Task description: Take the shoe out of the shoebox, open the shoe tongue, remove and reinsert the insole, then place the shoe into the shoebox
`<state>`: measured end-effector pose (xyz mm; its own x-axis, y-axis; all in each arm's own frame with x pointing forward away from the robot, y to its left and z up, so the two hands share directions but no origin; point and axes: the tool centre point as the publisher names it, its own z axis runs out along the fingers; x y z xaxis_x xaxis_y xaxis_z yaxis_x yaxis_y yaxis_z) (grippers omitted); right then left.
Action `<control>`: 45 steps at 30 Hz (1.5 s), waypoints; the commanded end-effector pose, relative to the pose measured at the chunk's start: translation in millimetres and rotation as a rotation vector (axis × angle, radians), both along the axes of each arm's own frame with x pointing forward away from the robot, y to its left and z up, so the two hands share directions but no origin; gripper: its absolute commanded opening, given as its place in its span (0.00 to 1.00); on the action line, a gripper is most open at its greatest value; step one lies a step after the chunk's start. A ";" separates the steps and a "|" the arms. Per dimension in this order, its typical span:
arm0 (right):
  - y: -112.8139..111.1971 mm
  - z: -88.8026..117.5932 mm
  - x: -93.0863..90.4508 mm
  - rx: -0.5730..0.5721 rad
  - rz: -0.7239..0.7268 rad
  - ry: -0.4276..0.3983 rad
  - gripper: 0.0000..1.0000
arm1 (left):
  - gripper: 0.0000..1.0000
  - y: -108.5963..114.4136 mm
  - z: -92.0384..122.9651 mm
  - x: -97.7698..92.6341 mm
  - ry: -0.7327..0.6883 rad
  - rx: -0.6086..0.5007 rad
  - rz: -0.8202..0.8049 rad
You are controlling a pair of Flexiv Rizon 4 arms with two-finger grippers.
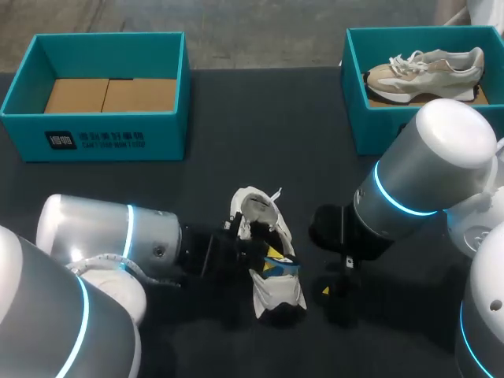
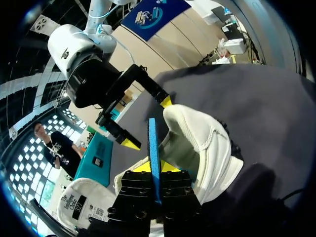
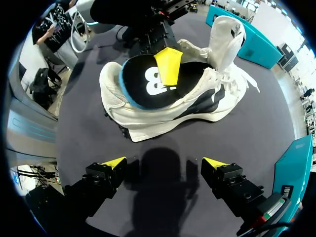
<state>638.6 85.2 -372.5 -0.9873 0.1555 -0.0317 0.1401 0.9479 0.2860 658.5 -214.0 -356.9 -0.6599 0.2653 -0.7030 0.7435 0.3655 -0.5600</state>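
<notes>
The left end effector [image 2: 156, 167] clenched the insole [image 3: 143, 84]; its thin edge might slip beside the shoe [image 3: 163, 113]; the right end effector [image 3: 165, 162] hung released.

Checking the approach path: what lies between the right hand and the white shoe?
In the right wrist view, only bare dark table, with a shadow on it, lies between the open right hand and the white shoe; the two do not touch.

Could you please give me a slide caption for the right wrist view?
Left gripper pinches the black insole partly out of the white shoe; right gripper hovers open nearby.
</notes>
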 end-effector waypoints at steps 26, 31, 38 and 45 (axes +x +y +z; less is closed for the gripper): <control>0.4 -1.5 -0.8 0.001 -0.001 -0.002 1.00 | 0.38 2.7 37.9 -31.2 0.210 -0.169 -0.126; 0.4 -1.5 -0.8 0.001 -0.001 -0.002 1.00 | 0.40 5.4 42.8 -32.9 0.223 -0.151 -0.138; 0.4 -1.5 -0.8 0.001 -0.001 -0.002 1.00 | 0.39 14.9 52.2 -29.9 0.267 -0.108 -0.167; 0.4 -1.5 -0.8 0.001 -0.001 -0.002 1.00 | 0.39 24.9 65.0 -24.2 0.286 -0.042 -0.193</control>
<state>638.6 85.2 -372.5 -0.9873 0.1556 -0.0317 0.1402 0.9479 0.2860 631.7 -196.1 -302.2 -0.7794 0.3270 -0.5344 0.6094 0.1978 -0.7678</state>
